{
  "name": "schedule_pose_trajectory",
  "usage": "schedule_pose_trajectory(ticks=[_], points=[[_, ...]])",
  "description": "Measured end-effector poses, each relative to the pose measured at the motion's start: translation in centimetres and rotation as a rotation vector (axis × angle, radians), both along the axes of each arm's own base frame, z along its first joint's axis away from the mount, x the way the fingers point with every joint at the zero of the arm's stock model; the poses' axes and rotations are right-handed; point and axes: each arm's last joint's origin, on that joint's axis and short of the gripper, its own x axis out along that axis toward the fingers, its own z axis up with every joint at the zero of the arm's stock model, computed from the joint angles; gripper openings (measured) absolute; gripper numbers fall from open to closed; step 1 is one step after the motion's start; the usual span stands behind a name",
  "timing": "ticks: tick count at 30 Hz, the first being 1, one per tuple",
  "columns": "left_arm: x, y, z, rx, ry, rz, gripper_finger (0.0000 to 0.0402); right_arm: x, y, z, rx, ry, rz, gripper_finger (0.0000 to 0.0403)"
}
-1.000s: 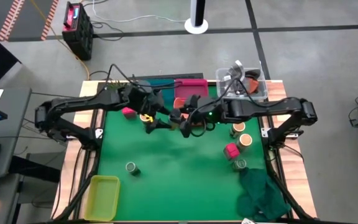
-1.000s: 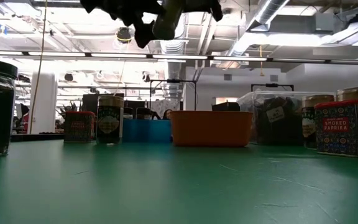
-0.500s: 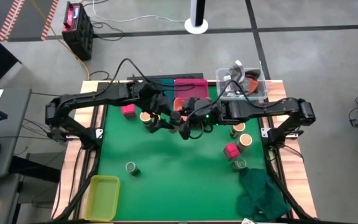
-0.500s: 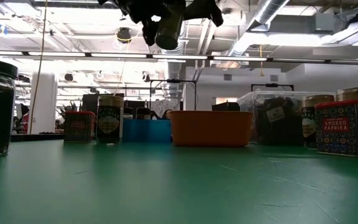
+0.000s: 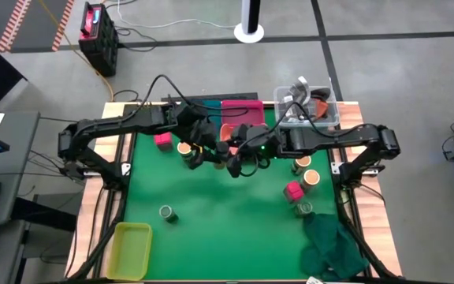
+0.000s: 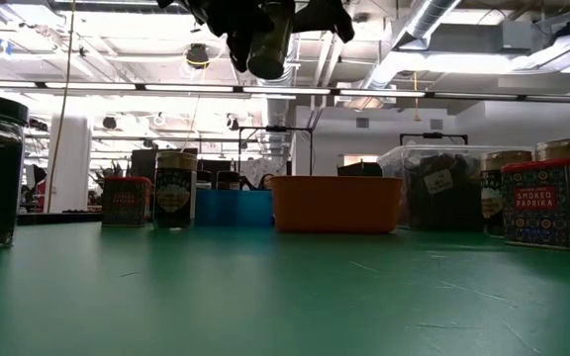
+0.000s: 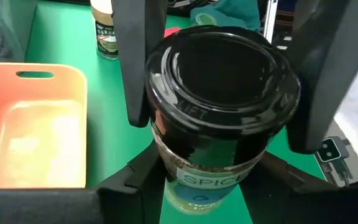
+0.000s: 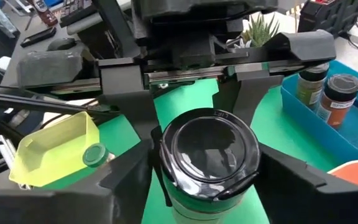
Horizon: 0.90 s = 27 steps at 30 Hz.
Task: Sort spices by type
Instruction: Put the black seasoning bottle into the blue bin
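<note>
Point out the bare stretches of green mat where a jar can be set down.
The green mat lies bare across its middle, between the lone jar and the pink box. It is crowded at the far edge, where both end effectors meet by the orange tray.

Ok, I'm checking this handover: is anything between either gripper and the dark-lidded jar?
Nothing visible is. The dark-lidded jar sits directly between the fingers of both the left gripper and the right gripper, held high above the table.

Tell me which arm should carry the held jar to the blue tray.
Probably left: only the left gripper clamps the jar, and the blue tray lies nearer the left arm.
</note>
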Motion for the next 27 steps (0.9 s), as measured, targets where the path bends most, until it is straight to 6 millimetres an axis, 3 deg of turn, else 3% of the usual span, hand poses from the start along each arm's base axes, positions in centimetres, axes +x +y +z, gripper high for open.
schedule_pose_trajectory(ticks=[8, 13, 17, 27], points=[[-0.3, 0.8, 0.1, 0.000, -0.002, 0.030, 0.0164, -1.3, 0.0, 0.4, -0.001, 0.058, 0.006, 0.0308], [-1.3, 2.7, 0.3, 0.000, 0.009, 0.111, 0.0164, -3.2, 0.0, 1.2, 0.020, 0.110, -0.005, 0.0310], [-2.1, 4.6, 0.2, 0.035, 0.023, 0.176, 0.0163, -3.9, 0.1, 0.7, 0.042, 0.185, -0.054, 0.0310], [-3.7, 9.6, -4.7, 0.180, 0.033, 0.590, 0.0163, -4.6, 3.3, -0.1, -0.042, 0.193, -0.204, 0.0311]])
